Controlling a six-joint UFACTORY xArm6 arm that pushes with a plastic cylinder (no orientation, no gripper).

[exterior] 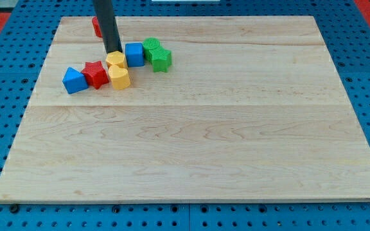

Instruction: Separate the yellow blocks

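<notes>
Tip [114,51] down on the wooden board [191,141], touching the upper edge of the upper yellow block [115,60]; plain rod end, nothing to spread or pinch. Second yellow block [119,76], heart-like in shape, pressed against the first from the view's bottom. Blue cube [134,54] just right of the upper yellow block; two green blocks [151,45] [161,59] further right. Red star-like block [96,74] left of the lower yellow, blue block [74,80] beyond it. Another red block [96,26] partly hidden behind the rod, toward the view's top.
</notes>
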